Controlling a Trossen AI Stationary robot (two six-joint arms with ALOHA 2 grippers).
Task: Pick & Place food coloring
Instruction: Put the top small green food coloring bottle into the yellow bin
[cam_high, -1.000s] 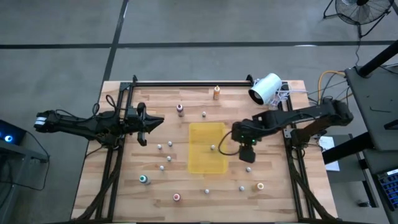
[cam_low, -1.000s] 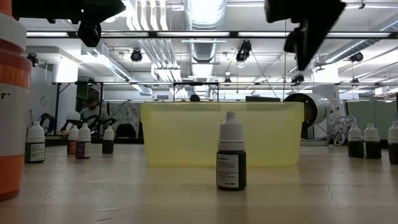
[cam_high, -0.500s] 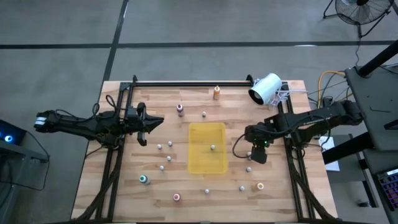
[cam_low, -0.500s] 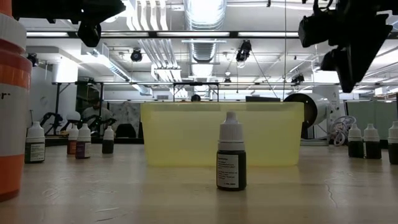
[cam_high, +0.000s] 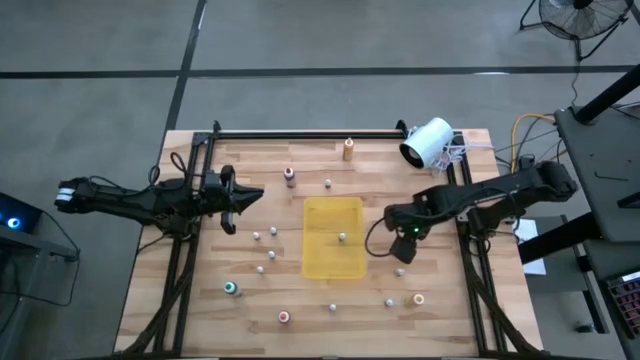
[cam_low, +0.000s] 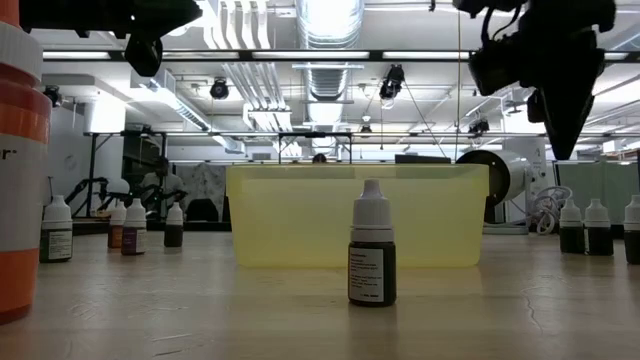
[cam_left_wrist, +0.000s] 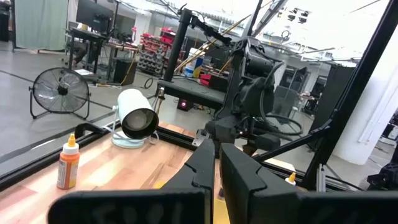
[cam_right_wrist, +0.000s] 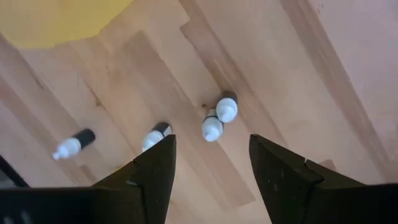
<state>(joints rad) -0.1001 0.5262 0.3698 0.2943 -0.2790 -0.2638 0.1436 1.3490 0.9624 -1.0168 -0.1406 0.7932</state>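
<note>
Food coloring bottles (cam_high: 271, 255) scattered over the wooden table (cam_high: 450, 320) – small, white-capped, dark-bodied; one already stands in the yellow tray (cam_high: 322, 258). Right gripper (cam_right_wrist: 211, 163) hangs part open and empty above a cluster of bottles (cam_right_wrist: 219, 117) right of the tray, likely lining up a pick. Left gripper (cam_high: 229, 200) clenched, empty, parked at left.

Two upright bottles (cam_right_wrist: 219, 118) crowd bare wood (cam_right_wrist: 298, 87).
</note>
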